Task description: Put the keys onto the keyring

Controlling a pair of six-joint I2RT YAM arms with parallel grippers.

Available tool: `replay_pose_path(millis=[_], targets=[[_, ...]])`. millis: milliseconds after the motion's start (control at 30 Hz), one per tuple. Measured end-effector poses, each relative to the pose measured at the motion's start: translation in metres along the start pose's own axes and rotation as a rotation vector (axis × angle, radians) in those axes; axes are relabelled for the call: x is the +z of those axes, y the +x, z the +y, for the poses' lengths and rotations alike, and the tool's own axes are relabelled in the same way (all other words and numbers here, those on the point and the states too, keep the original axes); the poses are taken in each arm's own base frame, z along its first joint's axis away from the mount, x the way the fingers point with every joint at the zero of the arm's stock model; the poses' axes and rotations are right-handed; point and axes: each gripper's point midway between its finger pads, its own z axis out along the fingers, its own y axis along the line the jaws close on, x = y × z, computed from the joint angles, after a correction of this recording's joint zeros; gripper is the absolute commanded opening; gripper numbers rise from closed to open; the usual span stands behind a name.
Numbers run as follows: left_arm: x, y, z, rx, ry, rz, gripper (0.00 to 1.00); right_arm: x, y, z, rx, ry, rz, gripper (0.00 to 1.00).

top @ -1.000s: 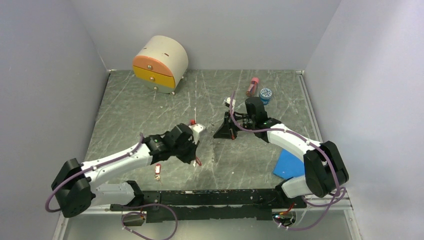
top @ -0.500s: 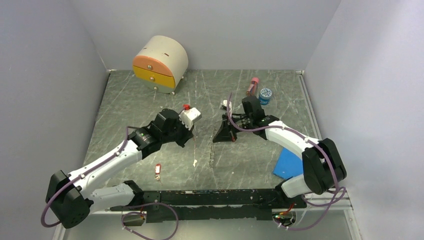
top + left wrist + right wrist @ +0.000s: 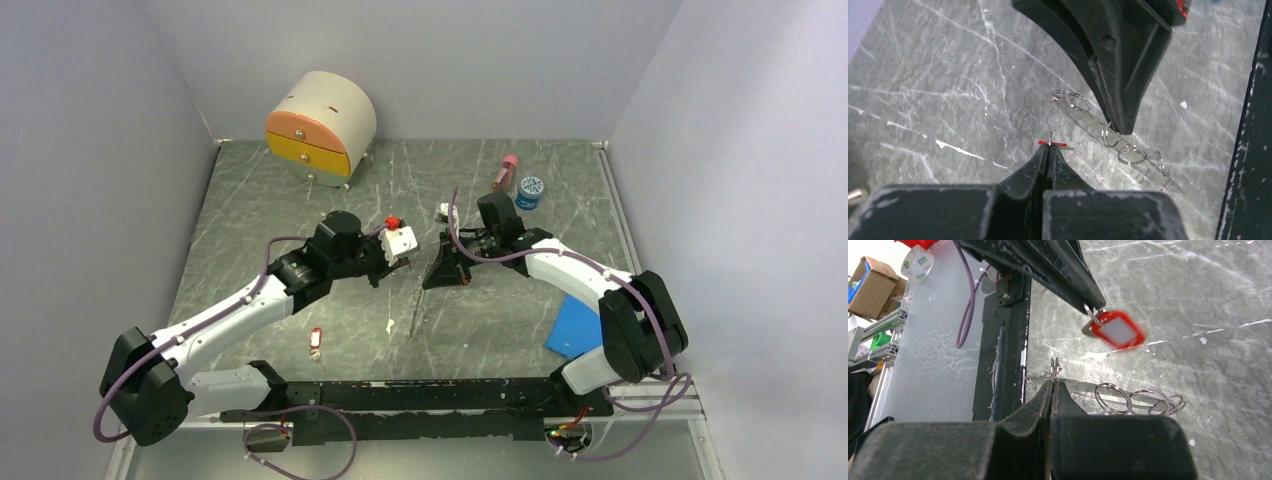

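My left gripper (image 3: 407,262) (image 3: 1049,147) is shut on the small ring of a key (image 3: 1118,330) with a red tag and white label, which shows edge-on in the left wrist view and hangs above the table. My right gripper (image 3: 433,278) (image 3: 1053,381) is shut on the keyring (image 3: 421,308) (image 3: 1087,121) (image 3: 1083,384), a thin wire hoop carrying several small split rings (image 3: 1130,156). The held key is just left of the hoop and does not touch it. Another red-tagged key (image 3: 316,343) lies on the table near the front.
At the back left stands a round-topped drawer unit (image 3: 320,125). A pink bottle (image 3: 505,172) and a blue-lidded jar (image 3: 531,187) are at the back right. A blue sheet (image 3: 578,328) lies by the right arm. A small white scrap (image 3: 388,325) lies near the hoop's lower end.
My left gripper rose higher above the table and moved back and right with the key, up to the right gripper. The right gripper shifted slightly with the keyring.
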Motion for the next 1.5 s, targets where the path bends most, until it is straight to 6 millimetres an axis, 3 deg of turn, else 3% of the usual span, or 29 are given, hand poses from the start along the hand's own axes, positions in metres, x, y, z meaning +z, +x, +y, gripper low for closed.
replay_pose_path(millis=[300, 800, 1500], targets=[[0.009, 0.017, -0.021, 0.156, 0.12, -0.052, 0.03, 0.001, 0.0, 0.005, -0.011, -0.037, 0.005, 0.0], [0.008, 0.002, -0.036, 0.283, 0.204, -0.169, 0.02, 0.002, 0.001, 0.005, -0.006, -0.046, 0.007, 0.0], [-0.004, 0.006, -0.046, 0.313, 0.231, -0.164, 0.03, 0.003, 0.0, 0.007, -0.001, -0.055, 0.006, 0.0]])
